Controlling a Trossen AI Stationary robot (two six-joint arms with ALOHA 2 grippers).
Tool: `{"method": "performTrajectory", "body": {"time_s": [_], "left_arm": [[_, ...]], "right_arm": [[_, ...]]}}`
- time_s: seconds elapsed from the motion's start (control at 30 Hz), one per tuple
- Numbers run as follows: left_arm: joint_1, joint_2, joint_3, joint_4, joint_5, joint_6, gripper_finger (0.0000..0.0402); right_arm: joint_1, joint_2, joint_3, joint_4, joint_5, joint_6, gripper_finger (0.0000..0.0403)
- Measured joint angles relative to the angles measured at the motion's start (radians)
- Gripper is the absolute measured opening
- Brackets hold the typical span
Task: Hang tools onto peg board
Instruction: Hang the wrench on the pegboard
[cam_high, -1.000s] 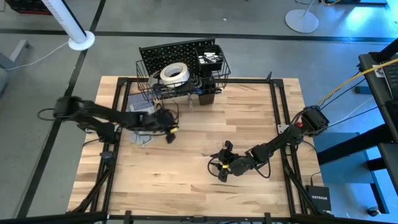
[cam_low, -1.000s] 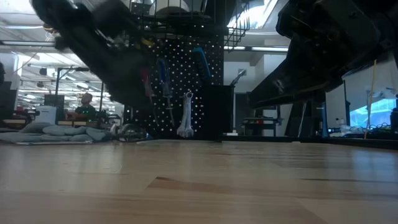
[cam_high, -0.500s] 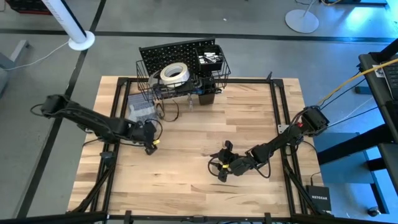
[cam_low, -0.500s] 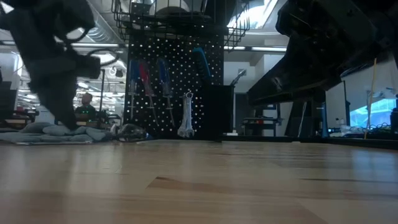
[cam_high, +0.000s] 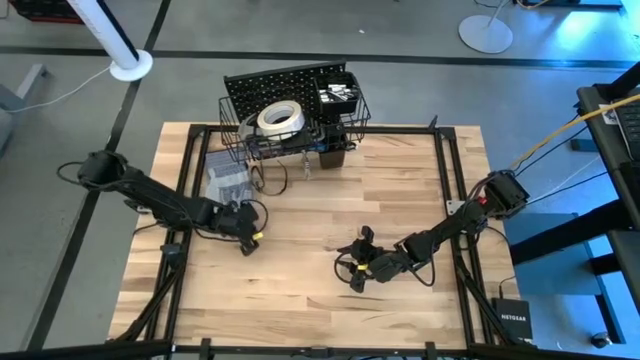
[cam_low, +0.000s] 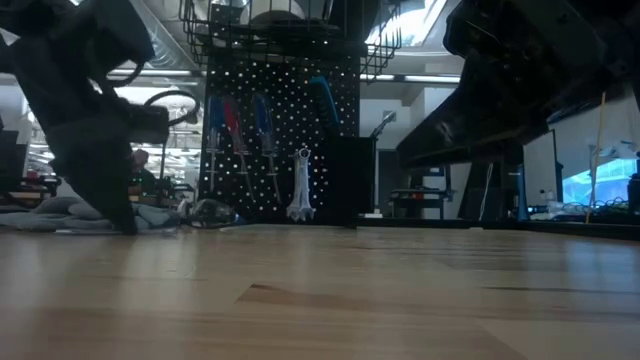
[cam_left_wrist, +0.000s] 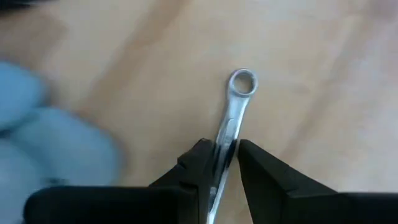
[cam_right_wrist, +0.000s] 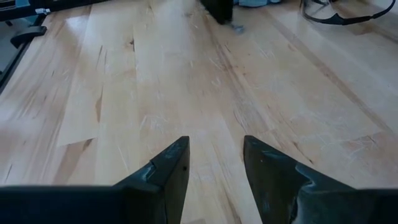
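My left gripper (cam_high: 247, 240) is low over the table's left part, shut on a silver wrench (cam_left_wrist: 233, 112); it is the dark shape at the left of the low view (cam_low: 122, 215). My right gripper (cam_high: 357, 264) stands open over bare wood near the table's middle (cam_right_wrist: 214, 165). The black peg board (cam_low: 290, 120) stands upright at the far edge. A silver wrench (cam_low: 300, 185), a red-handled screwdriver (cam_low: 226, 125) and blue-handled screwdrivers (cam_low: 262, 120) hang on it. A white tape roll (cam_high: 281, 117) lies in its wire basket. My left gripper pinches the wrench's shaft (cam_left_wrist: 225, 142) between its two fingers, which point steeply down and lie roughly along the shaft. The ring end (cam_left_wrist: 242, 83) sticks out beyond the fingertips. Whether that end touches the table, I cannot tell.
Grey gloves (cam_high: 228, 183) lie on the table's left, beside the peg board. A black square cup (cam_high: 332, 152) sits at the board's foot. Black frame rails (cam_high: 455, 190) run along the table's edges. Bare wood (cam_high: 300, 290) fills the middle and near part.
My left gripper has gone from beside the gloves toward the table's left and near edges, sinking and tipping more steeply down. My right gripper has kept still.
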Motion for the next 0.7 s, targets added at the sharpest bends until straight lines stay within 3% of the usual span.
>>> {"method": "performTrajectory", "body": {"time_s": [0.2,0.47,0.7], "left_arm": [[-0.054,0.069,-0.004,0.251,0.036,0.049,0.0072],[-0.105,0.283,0.004,0.611,0.03,0.164,0.0072],[-0.113,0.28,0.108,0.54,0.049,0.325,0.0072]], "right_arm": [[0.0,0.0,0.0,0.003,0.001,-0.003,0.0156],[-0.002,0.0,0.0,0.012,0.001,-0.004,0.0156],[-0.009,0.0,0.0,0.028,0.009,-0.007,0.0156]]}}
